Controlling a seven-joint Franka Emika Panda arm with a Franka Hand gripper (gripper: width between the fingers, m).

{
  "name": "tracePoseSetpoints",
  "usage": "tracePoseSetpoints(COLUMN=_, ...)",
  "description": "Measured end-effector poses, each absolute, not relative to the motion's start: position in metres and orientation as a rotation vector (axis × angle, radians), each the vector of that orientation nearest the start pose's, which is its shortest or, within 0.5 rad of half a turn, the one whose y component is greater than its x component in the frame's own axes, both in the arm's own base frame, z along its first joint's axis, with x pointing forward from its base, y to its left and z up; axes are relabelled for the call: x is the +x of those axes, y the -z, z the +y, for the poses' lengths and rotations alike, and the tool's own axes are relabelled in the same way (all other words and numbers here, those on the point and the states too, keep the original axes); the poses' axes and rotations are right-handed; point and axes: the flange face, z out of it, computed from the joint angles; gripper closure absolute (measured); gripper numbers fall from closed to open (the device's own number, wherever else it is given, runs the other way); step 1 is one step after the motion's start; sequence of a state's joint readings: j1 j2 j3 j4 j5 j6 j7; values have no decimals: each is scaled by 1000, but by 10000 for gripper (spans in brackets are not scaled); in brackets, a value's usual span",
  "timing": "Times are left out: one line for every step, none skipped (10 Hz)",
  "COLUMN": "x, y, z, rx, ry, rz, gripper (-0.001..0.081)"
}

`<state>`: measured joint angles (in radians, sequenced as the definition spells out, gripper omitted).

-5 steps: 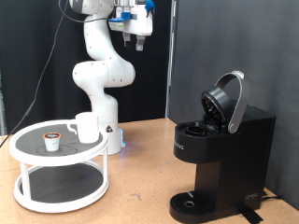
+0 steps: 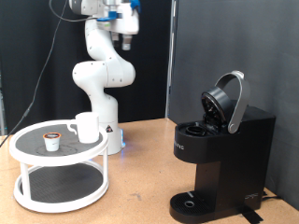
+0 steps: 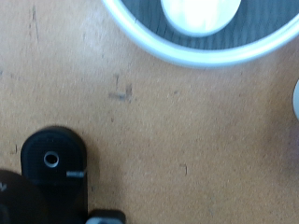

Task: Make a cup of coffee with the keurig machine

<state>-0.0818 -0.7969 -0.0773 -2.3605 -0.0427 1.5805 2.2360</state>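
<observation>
One keurig machine [image 2: 220,154] stands upright, lid raised; gripper [image 2: 125,39] high above, jaws open.

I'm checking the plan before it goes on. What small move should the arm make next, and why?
Probably lower toward the tray stand. The gripper hangs high above the table holding nothing; the pod and the cup sit untouched on the tray's top tier, and the keurig machine has its lid up.

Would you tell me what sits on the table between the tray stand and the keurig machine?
Nothing: in the exterior view, bare wooden table separates the tray stand from the keurig machine.
</observation>
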Motion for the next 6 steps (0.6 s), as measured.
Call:
tracePoseSetpoints(x=296, y=-591, z=-77, rx=-1175, ry=11, rz=2902, gripper=72)
tracePoseSetpoints(x=292, y=-590, z=-93, rx=-1170, ry=25, rz=2910, gripper=72)
tracePoseSetpoints(x=289, y=-590, z=-100, rx=-1170, ry=26, rz=2910, gripper=72)
tracePoseSetpoints(x=289, y=-590, z=-100, rx=-1171, ry=25, rz=2910, gripper=72)
tracePoseSetpoints(x=289, y=-589, z=-101, rx=-1174, ry=22, rz=2909, gripper=72)
tracePoseSetpoints(x=288, y=-587, z=-106, rx=-1177, ry=12, rz=2907, gripper=72)
